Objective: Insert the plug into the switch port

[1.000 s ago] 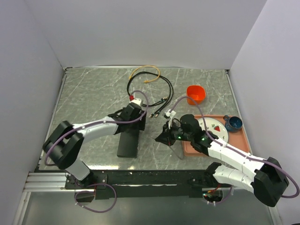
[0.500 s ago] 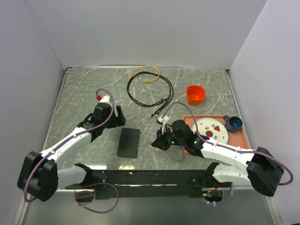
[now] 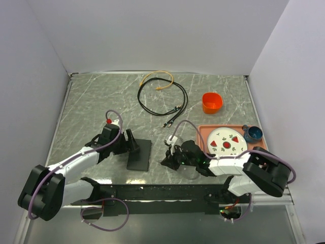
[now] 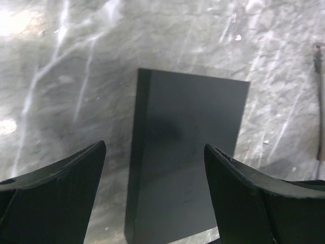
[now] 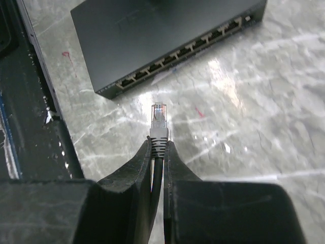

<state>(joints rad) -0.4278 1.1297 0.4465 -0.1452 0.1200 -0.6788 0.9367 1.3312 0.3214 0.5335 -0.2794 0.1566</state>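
The switch (image 3: 141, 156) is a flat matte-black box lying near the table's front edge. In the right wrist view the switch (image 5: 152, 35) shows a row of sockets along the edge facing my right gripper. My right gripper (image 5: 158, 143) is shut on the grey boot of a clear-tipped plug (image 5: 159, 114), which points at the sockets from a short gap away. In the top view the right gripper (image 3: 167, 160) sits just right of the switch. My left gripper (image 4: 155, 147) is open, its fingers (image 4: 76, 178) straddling the switch (image 4: 188, 152) from above; it also shows in the top view (image 3: 133, 144).
Black cables (image 3: 177, 99) and a yellow cable (image 3: 157, 76) lie at the back. An orange cup (image 3: 212, 101) stands back right. A salmon tray (image 3: 256, 152) at the right holds a strawberry plate (image 3: 226, 142) and a blue cup (image 3: 252, 133). A black rail (image 3: 152, 192) runs along the front edge.
My left gripper pulled back left from the switch's far end, then came in over its left side. My right gripper moved down and left with the plug, closer to the switch.
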